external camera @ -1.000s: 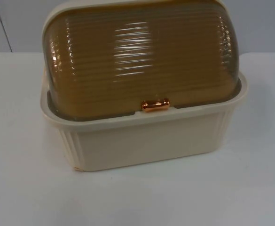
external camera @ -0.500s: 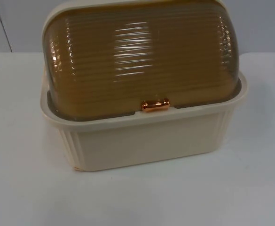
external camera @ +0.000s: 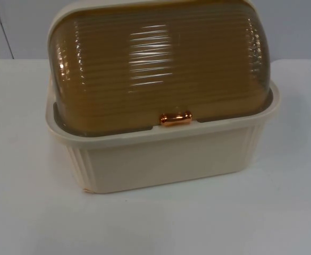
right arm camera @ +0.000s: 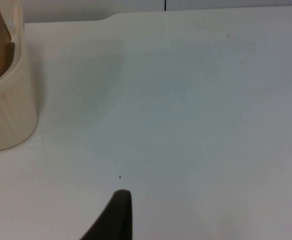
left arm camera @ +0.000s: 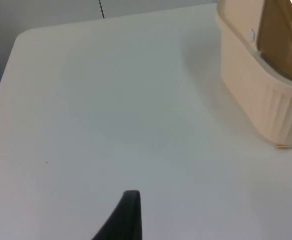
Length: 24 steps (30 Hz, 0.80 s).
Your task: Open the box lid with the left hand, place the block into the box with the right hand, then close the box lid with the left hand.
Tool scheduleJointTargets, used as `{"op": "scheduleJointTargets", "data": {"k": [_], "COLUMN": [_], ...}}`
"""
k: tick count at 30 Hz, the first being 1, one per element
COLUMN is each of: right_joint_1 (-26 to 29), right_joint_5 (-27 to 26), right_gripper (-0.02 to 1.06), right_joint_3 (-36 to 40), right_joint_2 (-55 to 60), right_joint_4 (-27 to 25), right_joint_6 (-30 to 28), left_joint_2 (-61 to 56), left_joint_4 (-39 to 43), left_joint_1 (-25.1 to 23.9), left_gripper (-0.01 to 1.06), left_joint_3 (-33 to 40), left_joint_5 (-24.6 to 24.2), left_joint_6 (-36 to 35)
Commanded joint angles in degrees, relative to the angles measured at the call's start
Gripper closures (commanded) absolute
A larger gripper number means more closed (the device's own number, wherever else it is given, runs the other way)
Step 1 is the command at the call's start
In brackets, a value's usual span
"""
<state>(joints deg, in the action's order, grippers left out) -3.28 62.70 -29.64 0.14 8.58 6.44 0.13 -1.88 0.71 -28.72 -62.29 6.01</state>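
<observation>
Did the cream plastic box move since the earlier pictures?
No. The cream plastic box sits the same against the grey partition wall seam.

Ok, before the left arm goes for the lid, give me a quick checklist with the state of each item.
1. Lid shut on the box: ok, down all round.
2. Handle free to grab: ok, nothing on it.
3. Box upright on the table: ok.
4. Left claw off to the box's side: ok, over bare table; open or shut, cannot tell.
5. Right claw out of the way: ok, over bare table.
6. Block ready for the right arm: cannot tell.
</observation>
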Motion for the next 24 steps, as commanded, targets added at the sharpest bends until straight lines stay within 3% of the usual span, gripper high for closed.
{"op": "scheduleJointTargets", "data": {"k": [1,8,24], "right_joint_1": [-0.11,-0.11,-0.11], "right_joint_5": [-0.75,-0.75,-0.75], "right_gripper": [0.04,0.04,0.04], "right_joint_3": [0.1,0.1,0.1], "right_joint_2": [-0.14,-0.14,-0.14], "right_joint_4": [-0.21,-0.21,-0.21], "right_joint_6": [-0.42,0.24,0.38], "left_joint_2": [-0.13,-0.13,-0.13], "left_joint_4": [0.02,-3.12,-1.11], "left_joint_1": [-0.18,-0.18,-0.18], "left_gripper": [0.0,0.0,0.0], "left_joint_3": [0.19,0.19,0.19], "left_joint_5": [0.68,0.68,0.68], "left_joint_6": [-0.56,-0.88,-0.25]}}
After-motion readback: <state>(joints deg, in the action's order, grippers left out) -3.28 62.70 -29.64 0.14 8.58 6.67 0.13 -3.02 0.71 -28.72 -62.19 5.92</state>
